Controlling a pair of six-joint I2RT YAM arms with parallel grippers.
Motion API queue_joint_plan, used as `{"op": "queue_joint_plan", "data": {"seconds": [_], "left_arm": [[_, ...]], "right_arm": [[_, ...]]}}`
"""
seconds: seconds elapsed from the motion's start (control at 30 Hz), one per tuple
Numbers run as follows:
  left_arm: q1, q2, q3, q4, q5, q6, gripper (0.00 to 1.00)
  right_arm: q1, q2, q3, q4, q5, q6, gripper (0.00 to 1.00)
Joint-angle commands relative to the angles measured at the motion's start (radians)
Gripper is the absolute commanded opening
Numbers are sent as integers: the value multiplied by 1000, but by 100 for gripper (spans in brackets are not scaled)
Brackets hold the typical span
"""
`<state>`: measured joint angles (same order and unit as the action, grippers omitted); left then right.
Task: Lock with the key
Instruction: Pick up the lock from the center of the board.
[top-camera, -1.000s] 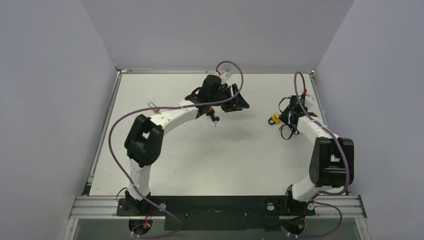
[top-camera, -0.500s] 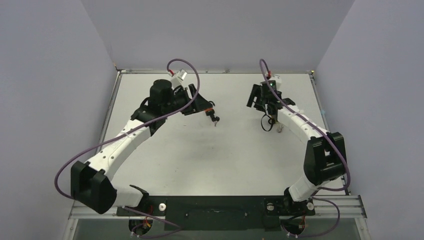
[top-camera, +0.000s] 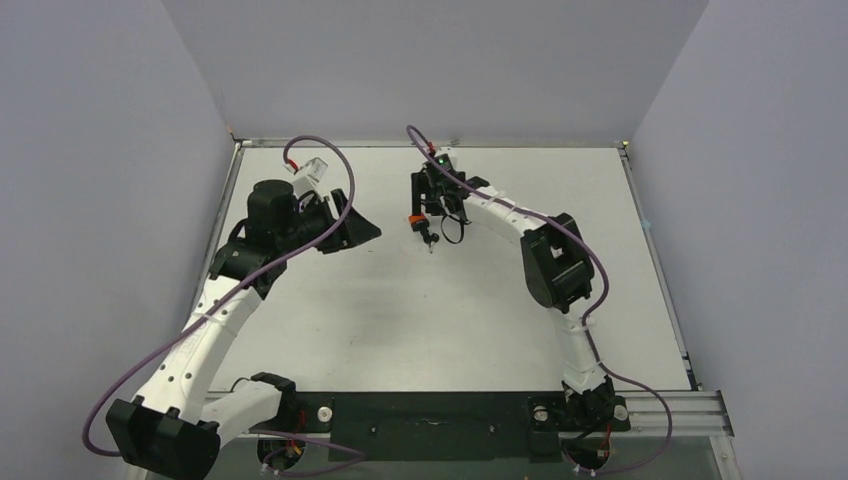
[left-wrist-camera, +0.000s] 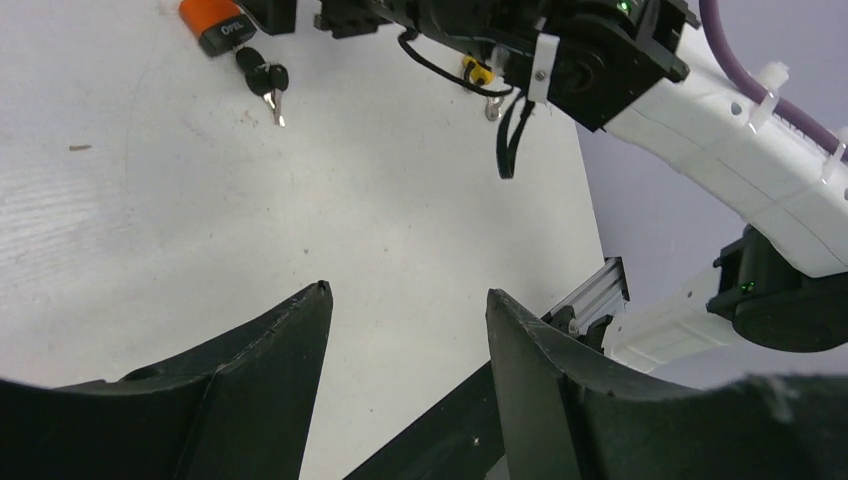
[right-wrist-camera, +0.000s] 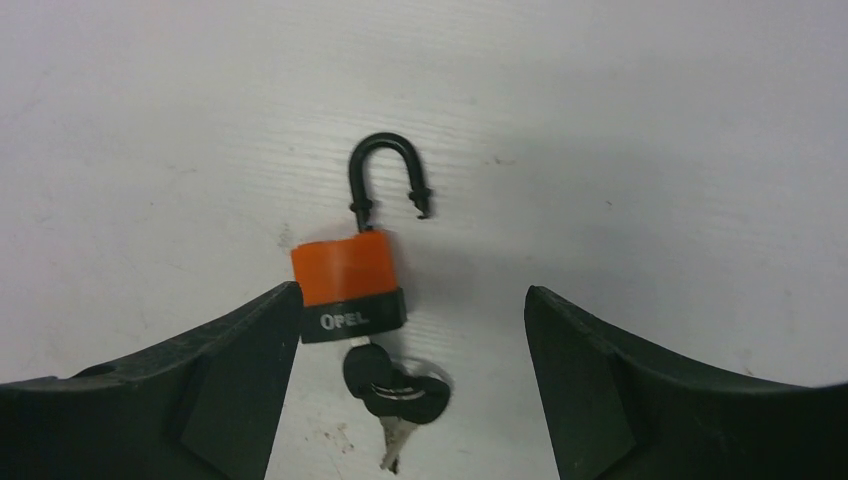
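Right gripper (right-wrist-camera: 410, 292) is spread open above the orange, black-shackled padlock (right-wrist-camera: 345, 280): rigid, probably light, best gripped across its body.

White arm links (top-camera: 190, 350), black joints (top-camera: 552, 262), purple cables (left-wrist-camera: 716, 35); black wedge-shaped pincer fingers (right-wrist-camera: 200, 400)
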<state>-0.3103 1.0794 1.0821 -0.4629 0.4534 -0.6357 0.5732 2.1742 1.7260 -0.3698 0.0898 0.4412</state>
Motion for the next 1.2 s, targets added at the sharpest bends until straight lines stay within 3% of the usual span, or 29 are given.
{"op": "queue_joint_plan", "data": {"seconds": [0.0,0.3,0.8,1.17], "left_arm": [[15,-54,-28,-50,23,25,56],[38,-68,-32,-72,33,35,56],[52,-61,-49,-49,57,21,56],[54,-63,-48,-47,56,16,56]], "right_arm": [[29,74,177,-40,16,-11,78],[59,203,325,-119,26,-20,78],[114,227,291,-153,90,-40,63],[113,236,291,-172,160,-25,61]]}}
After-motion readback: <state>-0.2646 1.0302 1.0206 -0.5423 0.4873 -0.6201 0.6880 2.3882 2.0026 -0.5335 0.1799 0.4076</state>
